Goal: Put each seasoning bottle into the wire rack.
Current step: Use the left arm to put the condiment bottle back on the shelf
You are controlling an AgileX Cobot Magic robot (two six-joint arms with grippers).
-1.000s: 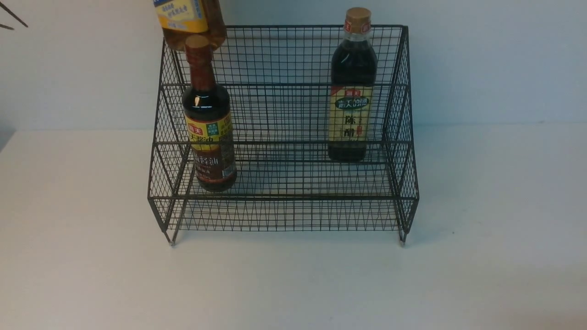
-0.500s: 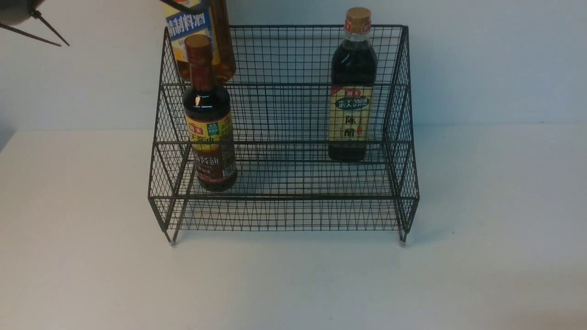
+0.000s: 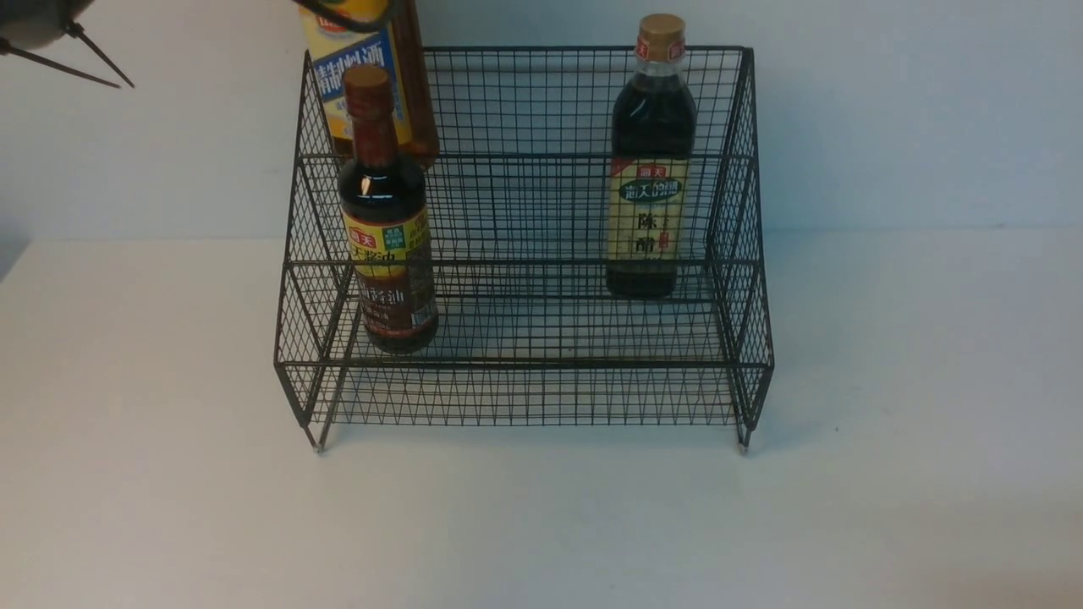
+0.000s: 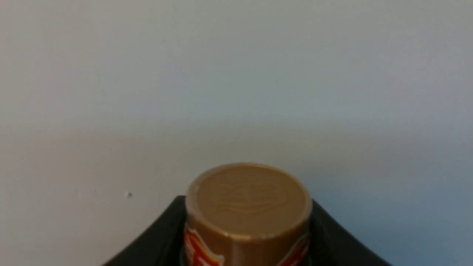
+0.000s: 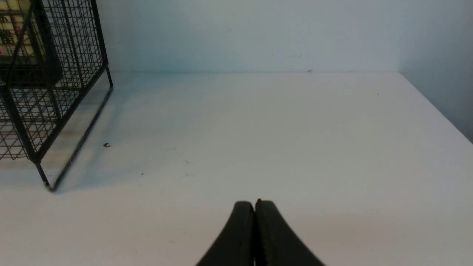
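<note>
Left gripper clamped round amber bottle, hanging at eleven o'clock over rack. Red-necked bottle at nine, squarish bottle at two. Right gripper closed, empty.

You see the wire rack mid-table | red-necked bottle upright on its lower tier at 9 o'clock | cream-label bottle upright at 3 o'clock | amber bottle behind red-necked one, at 11 o'clock, top cut off.
</note>
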